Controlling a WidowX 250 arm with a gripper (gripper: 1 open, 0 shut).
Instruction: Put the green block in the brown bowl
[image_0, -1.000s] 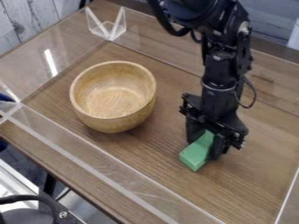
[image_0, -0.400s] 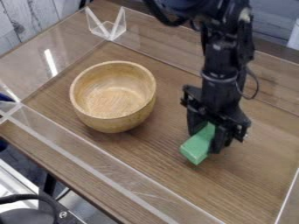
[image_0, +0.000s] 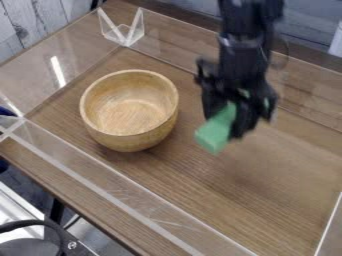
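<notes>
The green block (image_0: 214, 132), which was low near the table a moment ago, is now lifted in the closed jaws of the gripper (image_0: 225, 116), and the brown bowl (image_0: 130, 109) lies beside them, so carrying it over there should come next.

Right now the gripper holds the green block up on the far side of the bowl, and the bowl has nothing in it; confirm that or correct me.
One thing is off: the gripper holds the green block to the right of the bowl in the picture, not on its far side, as the camera view shows. The rest stands.
</notes>
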